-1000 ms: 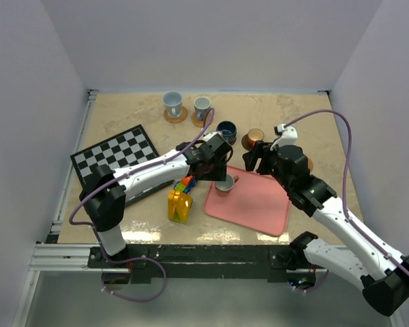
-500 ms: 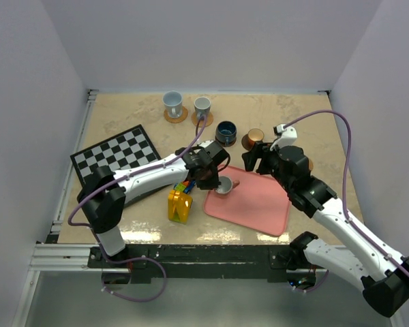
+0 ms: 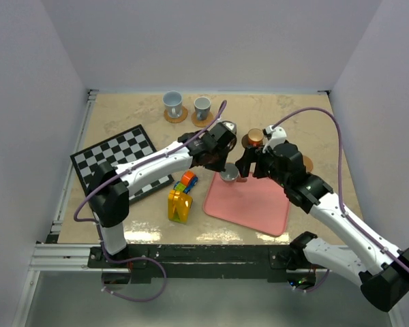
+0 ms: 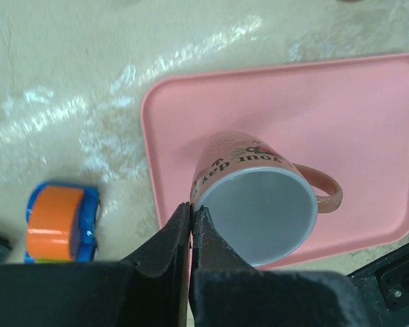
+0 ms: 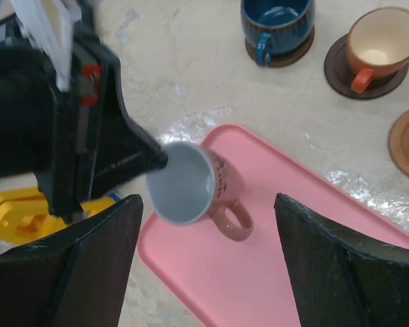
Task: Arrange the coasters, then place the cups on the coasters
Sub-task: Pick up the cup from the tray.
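From above, the left gripper (image 3: 224,169) is pinching the rim of a pinkish cup (image 3: 229,176) with its jaws closed, over the far left corner of the pink tray (image 3: 259,204). I cannot tell whether the cup is touching the tray. The right gripper (image 3: 249,167) is hanging just beside this cup, on its right side, and is holding nothing. At the far side, a pale cup (image 3: 173,103) and a second pale cup (image 3: 202,105) are each standing on an orange coaster (image 3: 176,116). A checkerboard (image 3: 116,160) and some toy blocks (image 3: 180,203) are lying to the left.

In the left wrist view, the fingers (image 4: 167,245) are pressing together on the cup's rim. The cup is tilting over the tray, with its handle pointing right. A toy car (image 4: 58,221) is lying beside the tray.

In the right wrist view, the right fingers (image 5: 102,266) are standing wide apart, and the cup is showing between them. A navy cup (image 5: 276,20) and an orange cup (image 5: 382,41) are each sitting on a dark coaster (image 5: 337,75). An empty coaster (image 5: 407,143) is lying near the tray.
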You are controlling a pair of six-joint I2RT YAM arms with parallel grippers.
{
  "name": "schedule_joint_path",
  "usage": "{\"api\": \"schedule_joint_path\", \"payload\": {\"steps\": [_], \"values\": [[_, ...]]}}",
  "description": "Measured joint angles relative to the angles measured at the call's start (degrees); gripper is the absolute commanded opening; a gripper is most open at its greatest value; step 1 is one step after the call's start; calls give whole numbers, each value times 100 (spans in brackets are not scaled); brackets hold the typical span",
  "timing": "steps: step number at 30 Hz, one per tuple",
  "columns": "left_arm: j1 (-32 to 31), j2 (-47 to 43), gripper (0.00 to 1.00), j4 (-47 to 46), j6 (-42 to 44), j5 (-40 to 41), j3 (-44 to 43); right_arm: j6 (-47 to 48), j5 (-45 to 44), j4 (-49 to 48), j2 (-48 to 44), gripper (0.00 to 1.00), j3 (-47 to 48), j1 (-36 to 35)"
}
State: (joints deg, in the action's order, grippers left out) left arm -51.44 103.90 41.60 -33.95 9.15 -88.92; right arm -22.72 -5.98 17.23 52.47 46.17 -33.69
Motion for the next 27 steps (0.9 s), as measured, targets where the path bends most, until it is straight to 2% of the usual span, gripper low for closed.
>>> {"api": "schedule_joint_path", "payload": {"steps": [8, 13, 27], "values": [[535, 66, 0, -74, 1416, -905, -426, 22, 378, 157, 726, 76, 11, 0], [566, 350, 0, 144, 1954, -1187, -975, -33, 376, 151, 1180, 72, 168, -4], [529, 533, 0, 470, 2328, -1790, -1139, -13, -413, -42, 1495, 59, 398, -39]]}}
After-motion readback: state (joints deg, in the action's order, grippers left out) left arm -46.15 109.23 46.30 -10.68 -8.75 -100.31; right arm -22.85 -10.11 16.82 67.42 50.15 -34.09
